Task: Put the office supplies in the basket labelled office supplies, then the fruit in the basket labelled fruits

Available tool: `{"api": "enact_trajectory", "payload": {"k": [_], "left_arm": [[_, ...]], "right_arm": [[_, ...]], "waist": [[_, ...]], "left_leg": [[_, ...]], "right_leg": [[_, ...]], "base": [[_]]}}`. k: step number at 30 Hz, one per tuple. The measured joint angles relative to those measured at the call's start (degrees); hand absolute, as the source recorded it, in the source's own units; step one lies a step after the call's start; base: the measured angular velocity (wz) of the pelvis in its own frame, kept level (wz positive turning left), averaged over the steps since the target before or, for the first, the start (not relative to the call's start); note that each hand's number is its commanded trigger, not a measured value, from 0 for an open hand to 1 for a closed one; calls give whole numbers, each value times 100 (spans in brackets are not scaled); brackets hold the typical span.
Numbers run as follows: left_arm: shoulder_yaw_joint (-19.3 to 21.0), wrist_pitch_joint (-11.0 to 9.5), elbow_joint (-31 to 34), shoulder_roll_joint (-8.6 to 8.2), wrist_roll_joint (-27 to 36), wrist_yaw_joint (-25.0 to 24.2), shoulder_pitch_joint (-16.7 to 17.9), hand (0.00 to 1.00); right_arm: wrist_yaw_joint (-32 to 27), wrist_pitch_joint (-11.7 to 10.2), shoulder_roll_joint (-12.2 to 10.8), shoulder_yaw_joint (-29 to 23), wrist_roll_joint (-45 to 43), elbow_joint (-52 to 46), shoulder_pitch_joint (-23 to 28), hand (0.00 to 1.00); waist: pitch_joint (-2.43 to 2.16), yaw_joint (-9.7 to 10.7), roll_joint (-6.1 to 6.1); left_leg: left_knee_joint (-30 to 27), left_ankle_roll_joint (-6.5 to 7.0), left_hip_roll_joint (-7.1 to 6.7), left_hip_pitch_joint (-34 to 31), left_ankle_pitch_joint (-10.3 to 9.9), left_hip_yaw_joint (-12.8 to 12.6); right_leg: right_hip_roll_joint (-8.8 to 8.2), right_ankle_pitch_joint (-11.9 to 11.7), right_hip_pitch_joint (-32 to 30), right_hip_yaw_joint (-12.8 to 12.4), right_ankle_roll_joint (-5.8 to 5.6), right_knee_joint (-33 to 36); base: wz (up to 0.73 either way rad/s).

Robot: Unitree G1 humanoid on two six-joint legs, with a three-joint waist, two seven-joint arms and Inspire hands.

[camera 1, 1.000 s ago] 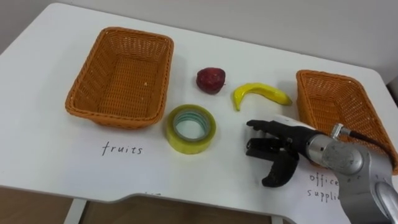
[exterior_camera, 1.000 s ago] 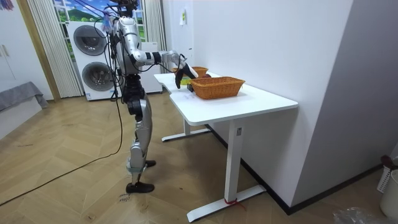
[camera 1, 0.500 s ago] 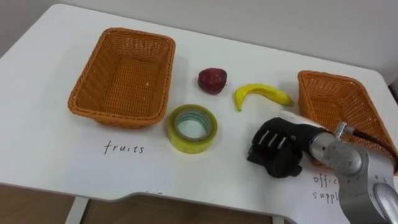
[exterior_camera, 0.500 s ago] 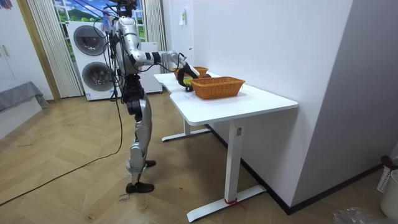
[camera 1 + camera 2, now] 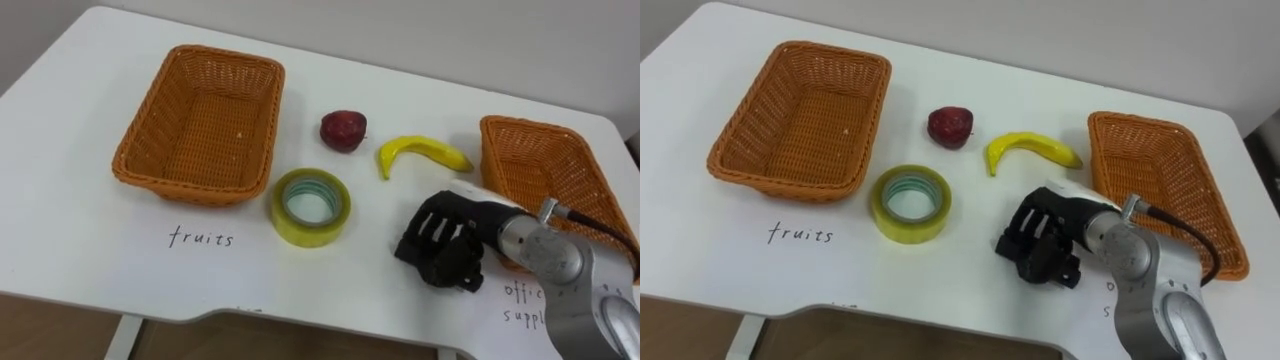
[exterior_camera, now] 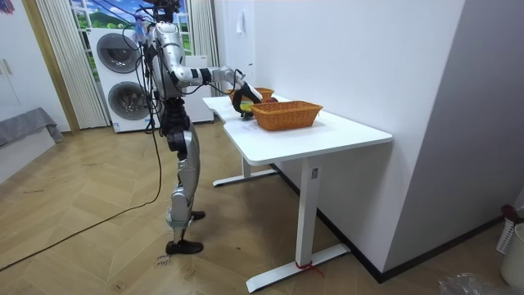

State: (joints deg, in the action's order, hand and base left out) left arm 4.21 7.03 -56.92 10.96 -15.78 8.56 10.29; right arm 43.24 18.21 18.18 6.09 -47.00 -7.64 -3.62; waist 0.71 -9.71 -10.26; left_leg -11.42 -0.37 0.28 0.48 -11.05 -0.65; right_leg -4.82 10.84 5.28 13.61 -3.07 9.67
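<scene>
A dark red apple and a yellow banana lie on the white table between two wicker baskets. A yellow roll of tape lies in front of the apple. The left basket stands behind the handwritten word "fruits" and holds nothing. The right basket is also bare inside, as far as it shows. My right hand rests low over the table, just in front of the banana and right of the tape. Its fingers are curled under, closing around a black object.
Handwritten labels lie on the table in front of each basket. The table's front edge runs just below the hand. In the room view I stand at the table's end with the right hand stretched over it; washing machines are behind me.
My right hand's fingers have curled from spread open to close around a black object and the hand has stayed in front of the banana. The objects have not moved.
</scene>
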Motion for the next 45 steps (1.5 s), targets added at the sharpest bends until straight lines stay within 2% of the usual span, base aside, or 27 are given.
{"api": "enact_trajectory", "payload": {"k": [7, 12, 15, 17, 24, 32, 36, 39, 45], "left_arm": [[5, -2, 5, -20, -1, 58, -29, 0], [17, -115, 3, -24, 6, 103, -70, 0], [20, -129, -44, -25, 45, 132, -72, 0], [19, -138, -93, -39, 46, 132, -56, 0], [250, -261, -269, -115, 36, 206, -58, 0], [414, -289, -206, -199, -6, 204, 56, 0], [416, -288, -197, -199, -13, 205, 62, 0], [537, -282, -197, -202, -15, 200, 118, 0], [682, -233, -151, -221, -12, 168, 320, 0]], "right_arm": [[-16, -12, 3, -35, 165, 1, -60, 100], [-17, -106, 13, -89, 197, -68, -273, 100], [-80, -127, 51, -138, 411, -465, -376, 100], [-164, -226, 50, -180, 465, -703, -479, 100], [-600, -485, 44, -770, 894, -1469, -557, 100], [-1079, -575, 54, -1233, 1635, -1595, -858, 100], [-1391, -576, 150, -1301, 2037, -1587, -938, 100], [-1510, -573, 244, -1470, 1998, -1550, -992, 100], [-1941, -590, 628, -1817, 1982, -1240, -994, 100]], "waist": [[22, 4, 29], [7, 49, 4], [-5, 143, -20], [-3, 174, -23], [7, 241, -8], [5, 349, -11], [10, 367, 3], [-3, 358, -16], [-35, 385, -70]], "left_leg": [[22, 0, 1, 3, 0, -7], [60, 3, -3, 8, 5, -18], [62, 4, -4, 5, 6, -3], [58, 4, -7, 3, 6, -1], [74, 4, -13, -9, 6, 36], [65, 5, -8, 10, 6, -23], [47, 5, -6, 13, 6, -52], [52, 5, -4, 10, 6, -49], [41, 5, -6, 19, 6, -43]], "right_leg": [[0, 0, -15, -5, 1, -1], [0, 0, -31, -36, 0, 0], [0, 0, -27, -63, 0, 0], [0, 0, -31, -93, 1, -1], [0, 0, -25, -123, 0, -10], [4, 0, -28, -229, 0, -10], [4, 0, -29, -235, 0, -6], [4, 0, -34, -206, 0, -2], [5, 0, -27, -202, 0, 0]], "base": [[-1], [0], [2], [0], [3], [-4], [-4], [0], [0]]}}
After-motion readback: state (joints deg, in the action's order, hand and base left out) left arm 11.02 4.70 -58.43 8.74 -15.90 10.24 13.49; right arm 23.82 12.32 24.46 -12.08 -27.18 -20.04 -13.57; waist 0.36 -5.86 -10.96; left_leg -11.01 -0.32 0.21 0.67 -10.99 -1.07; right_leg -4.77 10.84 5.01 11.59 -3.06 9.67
